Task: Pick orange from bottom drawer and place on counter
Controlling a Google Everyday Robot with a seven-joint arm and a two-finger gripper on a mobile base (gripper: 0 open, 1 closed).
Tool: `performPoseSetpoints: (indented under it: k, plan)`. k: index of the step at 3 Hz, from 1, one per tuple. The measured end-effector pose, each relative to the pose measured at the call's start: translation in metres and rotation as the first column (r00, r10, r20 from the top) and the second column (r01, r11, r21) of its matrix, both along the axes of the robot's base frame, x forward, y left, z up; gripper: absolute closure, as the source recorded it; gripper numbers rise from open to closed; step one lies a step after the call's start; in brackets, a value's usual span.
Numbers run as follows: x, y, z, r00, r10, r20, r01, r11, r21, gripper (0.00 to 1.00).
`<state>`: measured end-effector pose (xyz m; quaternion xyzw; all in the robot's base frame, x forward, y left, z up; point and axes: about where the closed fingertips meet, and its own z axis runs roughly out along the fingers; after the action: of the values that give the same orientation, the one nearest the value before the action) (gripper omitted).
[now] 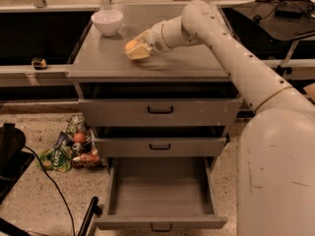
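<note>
My gripper (135, 49) reaches over the counter (172, 63) from the right and is shut on the orange (130, 45), a small round fruit that shows between the pale fingers (139, 53). The gripper is low over the counter's left-middle part, just right of the white bowl. The bottom drawer (160, 195) is pulled wide open below, and its inside shows nothing in it.
A white bowl (108, 21) stands at the counter's back left corner. The two upper drawers (160, 113) stand slightly out. Colourful packets with a reddish round item (74, 146) lie on the floor at left. A black cable and black object (12, 146) lie at far left.
</note>
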<state>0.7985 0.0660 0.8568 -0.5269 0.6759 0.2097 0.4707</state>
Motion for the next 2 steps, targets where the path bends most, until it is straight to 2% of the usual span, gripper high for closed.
performPoseSetpoints:
  k: [2]
  plan:
    - [0.0041, -0.0014, -0.0051, 0.9998, -0.014, -0.017, 0.015, 1.000, 0.003, 0.35]
